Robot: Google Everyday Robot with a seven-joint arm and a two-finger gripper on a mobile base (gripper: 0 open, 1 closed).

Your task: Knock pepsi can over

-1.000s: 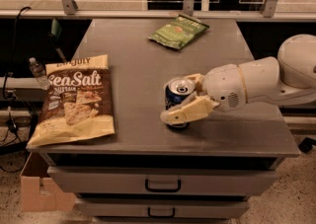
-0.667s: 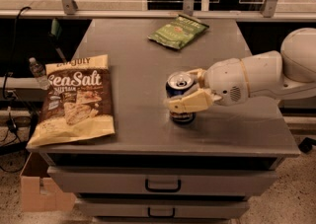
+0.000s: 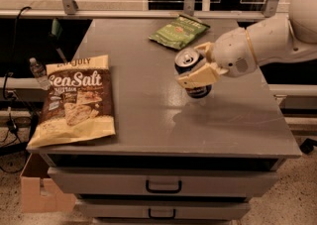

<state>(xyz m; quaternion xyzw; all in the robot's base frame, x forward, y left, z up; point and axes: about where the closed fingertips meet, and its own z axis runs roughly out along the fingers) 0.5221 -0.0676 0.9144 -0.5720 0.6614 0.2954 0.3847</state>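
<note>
The pepsi can point(image 3: 187, 59), dark blue with a silver top and pull tab, is held off the grey table point(image 3: 148, 120), tilted a little to the left, right of the table's middle. My gripper point(image 3: 193, 65) comes in from the right on a white arm point(image 3: 262, 45). Its tan fingers point(image 3: 200, 76) sit on either side of the can, one in front and one behind, shut on it. The can's shadow falls on the table below it.
A green snack bag point(image 3: 179, 31) lies at the back of the table, just behind the can. A large Sea Salt chip bag point(image 3: 77, 101) lies at the front left. A small water bottle point(image 3: 37, 72) stands off the table's left edge. Drawers point(image 3: 163, 187) are below the tabletop.
My gripper has lifted the can off the table and carried it up and toward the back, closer to the green bag. The bags have not moved.
</note>
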